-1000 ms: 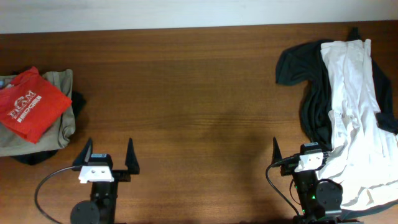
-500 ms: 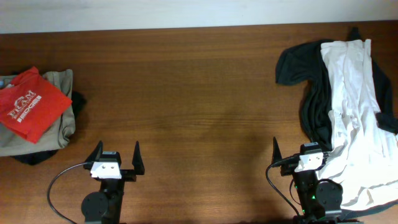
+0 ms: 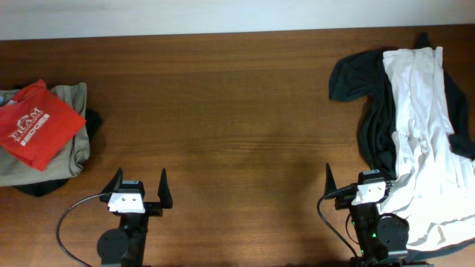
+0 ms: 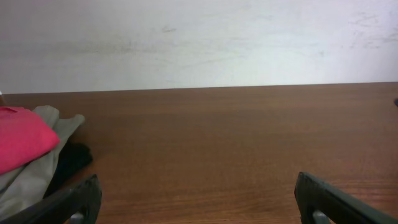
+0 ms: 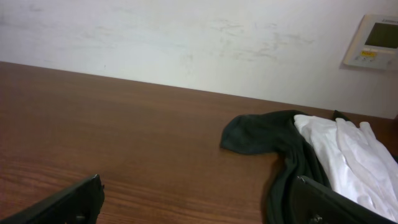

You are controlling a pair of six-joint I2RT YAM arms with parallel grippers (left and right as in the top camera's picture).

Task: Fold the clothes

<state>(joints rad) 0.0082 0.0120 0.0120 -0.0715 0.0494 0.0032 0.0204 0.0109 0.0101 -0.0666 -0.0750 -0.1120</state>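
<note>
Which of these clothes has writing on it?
The red-orange T-shirt, far left: white block lettering shows on it. The black shirt and white shirt heaped on the right show none.

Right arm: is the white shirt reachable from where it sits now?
Likely yes: the white shirt lies right beside the open right end effector, atop the black shirt, with nothing covering it or blocking the way.

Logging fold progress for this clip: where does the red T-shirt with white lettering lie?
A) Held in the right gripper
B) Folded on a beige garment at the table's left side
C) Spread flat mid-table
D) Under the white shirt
B: the red T-shirt sits folded on the beige garment at the left, far from the white shirt, and the right gripper is open and holds nothing.
</note>
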